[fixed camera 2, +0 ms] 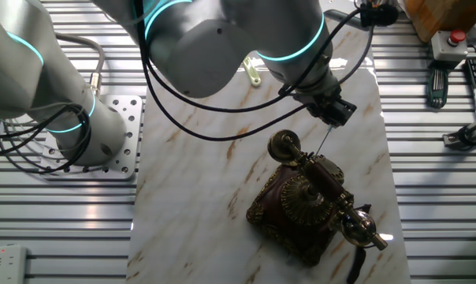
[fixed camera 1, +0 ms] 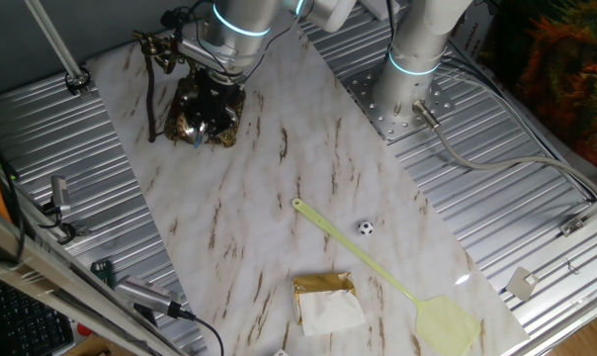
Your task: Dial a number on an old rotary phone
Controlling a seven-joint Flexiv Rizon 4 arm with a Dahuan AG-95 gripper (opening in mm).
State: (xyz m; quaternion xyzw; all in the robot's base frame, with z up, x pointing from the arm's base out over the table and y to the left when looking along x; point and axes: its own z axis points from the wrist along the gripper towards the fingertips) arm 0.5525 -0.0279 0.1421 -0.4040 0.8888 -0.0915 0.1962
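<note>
Arm bends low over the phone (fixed camera 2: 305,207), gripper (fixed camera 2: 330,117) angled down just above the handset (fixed camera 2: 323,183). Fingers look pinched together, a thin rod held between them.

Arm reaches down-forward; pincer (fixed camera 2: 343,113) tilted, thin fingers close together, tips hard to resolve.

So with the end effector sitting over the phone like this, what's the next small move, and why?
Probably a short descent toward the round dial. The end effector hangs just above the old rotary phone, and a thin probe-like tip seems to point down at it without clearly touching. The handset rests on its cradle.
</note>
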